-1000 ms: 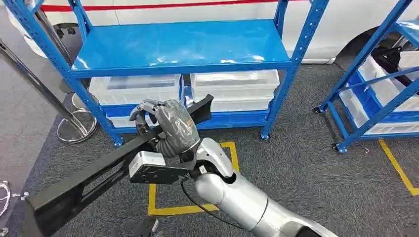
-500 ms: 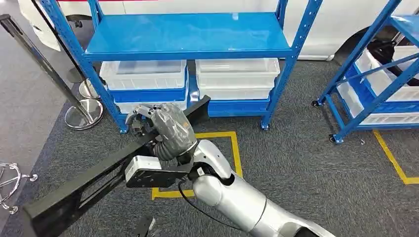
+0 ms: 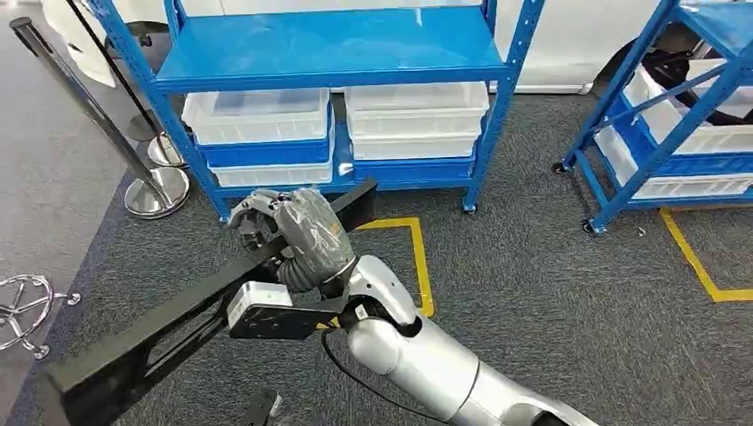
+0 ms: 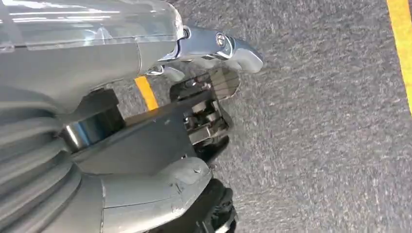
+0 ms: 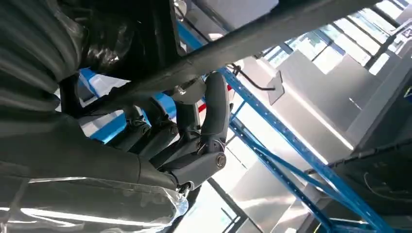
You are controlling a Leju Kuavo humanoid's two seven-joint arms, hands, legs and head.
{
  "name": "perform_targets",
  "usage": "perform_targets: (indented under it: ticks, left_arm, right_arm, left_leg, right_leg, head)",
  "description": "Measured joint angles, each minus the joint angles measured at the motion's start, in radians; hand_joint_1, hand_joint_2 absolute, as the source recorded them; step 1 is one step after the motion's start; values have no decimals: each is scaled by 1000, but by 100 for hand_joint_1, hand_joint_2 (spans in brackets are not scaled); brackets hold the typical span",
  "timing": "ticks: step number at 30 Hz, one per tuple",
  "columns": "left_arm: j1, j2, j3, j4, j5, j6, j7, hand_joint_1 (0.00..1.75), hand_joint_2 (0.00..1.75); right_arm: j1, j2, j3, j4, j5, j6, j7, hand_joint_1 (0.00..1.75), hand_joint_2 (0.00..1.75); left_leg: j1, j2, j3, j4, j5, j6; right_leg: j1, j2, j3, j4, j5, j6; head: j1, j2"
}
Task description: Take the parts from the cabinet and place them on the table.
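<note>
Right hand (image 3: 297, 232) is clenched around the long black part (image 3: 151, 333) at frame centre; carrying is underway, and the table must be found next.

The part (image 3: 178, 319) is a long black bar, seemingly a flat-faced metal frame with an open slot along its lower stretch. It slants from low on the near left up toward the blue cabinet (image 3: 328, 53), held off the floor in the right robot hand (image 3: 289, 231) near its upper end.
</note>
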Motion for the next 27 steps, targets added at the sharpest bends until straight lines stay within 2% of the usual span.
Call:
perform_targets:
  ticks: [1,2,3,4,5,6,7,8,9,10,11,12,14,15,16,17,18,19,20,21,22,23,24,25,26,27]
  left_arm:
    - [3,1,0,0,0,0,1,0,175]
    - [3,2,0,0,0,0,2,0,175]
    - [2,2,0,0,0,0,2,0,175]
    - [0,2,0,0,-1,0,2,0,175]
    - [-2,2,0,0,-1,0,2,0,175]
    - [-3,2,0,0,-2,0,3,0,175]
    - [-3,2,0,0,-3,0,3,0,175]
    - [-4,2,0,0,-4,0,3,0,175]
    - [-6,2,0,0,-4,0,3,0,175]
    - [-10,3,0,-1,-3,0,3,0,175]
    - [-13,5,-1,-1,-3,0,3,0,175]
    - [-16,5,-1,-1,-4,0,3,0,175]
    - [-16,5,-2,-1,-4,0,4,0,175]
    - [-13,3,-2,0,-4,0,5,0,175]
    - [-14,4,-2,0,-3,0,5,0,175]
    - [-16,5,-2,0,-4,0,5,0,175]
    - [-17,4,-2,0,-4,0,5,0,175]
    - [-15,4,-2,0,-4,0,5,0,175]
    - [-14,4,-2,0,-4,0,5,0,175]
    - [-13,4,-2,0,-4,0,5,0,175]
    - [-14,4,-2,0,-4,0,5,0,175]
    - [-14,4,-2,0,-4,0,5,0,175]
    - [-15,4,-2,0,-4,0,5,0,175]
    - [-15,5,-2,0,-4,0,5,0,175]
    - [-16,4,-2,0,-4,0,5,0,175]
    - [-15,4,-2,0,-3,0,5,0,175]
  right_arm:
    - [-1,1,0,0,0,0,0,175,175]
    - [-1,2,0,1,0,0,2,175,175]
    - [-1,2,0,3,2,0,2,175,175]
    - [-1,2,0,6,3,0,3,175,175]
    - [-1,2,0,8,4,0,5,175,175]
    - [-1,2,0,10,5,0,5,175,175]
    - [-1,2,0,11,6,0,5,175,175]
    - [-1,2,0,11,6,0,5,175,175]
    - [-1,2,0,11,7,0,5,175,175]
    - [-2,5,0,11,7,0,5,175,175]
    - [-4,5,0,11,7,0,5,175,175]
    - [-4,7,0,11,8,0,5,175,175]
    - [-5,10,0,12,8,0,5,175,175]
    - [-5,9,0,13,8,0,5,175,175]
    - [-6,8,0,14,8,0,5,175,175]
    - [-7,8,0,15,8,0,5,175,175]
    - [-6,7,0,16,8,0,5,175,175]
    - [-5,7,0,17,8,0,5,175,175]
    - [-6,6,0,19,8,0,5,175,175]
    - [-6,5,0,20,8,0,5,175,175]
    - [-5,4,0,22,8,0,5,175,175]
    - [-5,4,0,22,8,0,5,175,175]
    - [-6,5,0,22,8,0,5,175,175]
    - [-7,5,0,22,8,0,5,175,175]
    - [-8,9,0,21,8,1,5,175,175]
    - [-11,10,0,22,8,1,5,175,175]
  left_leg:
    - [2,0,-15,55,-70,-3]
    - [2,0,-30,142,-140,-7]
    - [2,0,-39,215,-178,-10]
    - [1,0,-41,273,-183,-10]
    - [1,0,-30,301,-157,-9]
    - [0,0,-3,290,-118,-5]
    - [-1,0,25,265,-92,-1]
    - [-3,-1,50,238,-79,4]
    - [-8,-1,106,172,-73,14]
    - [-13,-2,181,77,-113,29]
    - [-17,2,240,-23,-149,33]
    - [-18,1,245,-42,-157,27]
    - [-25,0,232,-45,-136,37]
    - [-9,3,227,-64,-111,44]
    - [-10,9,214,-65,-96,47]
    - [-9,9,198,-64,-81,57]
    - [-9,9,179,-64,-67,57]
    - [-9,9,159,-62,-52,56]
    - [-9,10,140,-59,-39,54]
    - [-7,11,120,-55,-27,50]
    - [-5,13,98,-48,-15,46]
    - [-1,14,77,-39,-7,41]
    - [3,13,56,-27,1,33]
    - [4,12,44,-15,6,26]
    - [1,11,30,-2,11,19]
    - [2,11,26,-2,20,11]
  right_leg:
    - [1,-1,-16,1,14,-8]
    - [4,-1,-35,3,29,-10]
    - [8,-2,-51,4,42,-12]
    - [11,-3,-69,7,53,-13]
    - [13,-4,-89,13,64,-13]
    - [15,-4,-109,19,75,-13]
    - [17,-4,-122,24,82,-13]
    - [18,-4,-131,26,87,-12]
    - [21,-2,-145,30,97,-12]
    - [21,-2,-154,33,108,-10]
    - [25,-1,-159,35,116,-4]
    - [22,-5,-161,31,131,0]
    - [17,-7,-162,16,155,11]
    - [23,-3,-168,14,159,17]
    - [19,4,-178,30,114,25]
    - [15,5,-191,73,44,30]
    - [9,6,-203,139,-25,37]
    - [4,5,-216,217,-77,43]
    - [-1,5,-222,278,-87,48]
    - [-6,5,-220,317,-62,54]
    - [-12,5,-201,321,-13,59]
    - [-17,5,-168,294,30,63]
    - [-22,4,-110,228,49,68]
    - [-26,5,-47,151,25,72]
    - [-16,7,19,45,-33,74]
    - [-14,10,32,12,-59,61]
  head:
    - [0,0]
    - [0,0]
    - [-1,0]
    - [0,0]
    - [-1,0]
    - [0,0]
    - [0,0]
    - [-1,0]
    - [0,0]
    - [0,0]
    - [0,0]
    - [0,0]
    - [-1,0]
    - [0,0]
    - [0,0]
    - [1,0]
    - [0,0]
    - [0,0]
    - [0,0]
    - [0,0]
    - [0,0]
    - [0,0]
    - [0,0]
    - [0,0]
    - [1,0]
    - [-1,0]
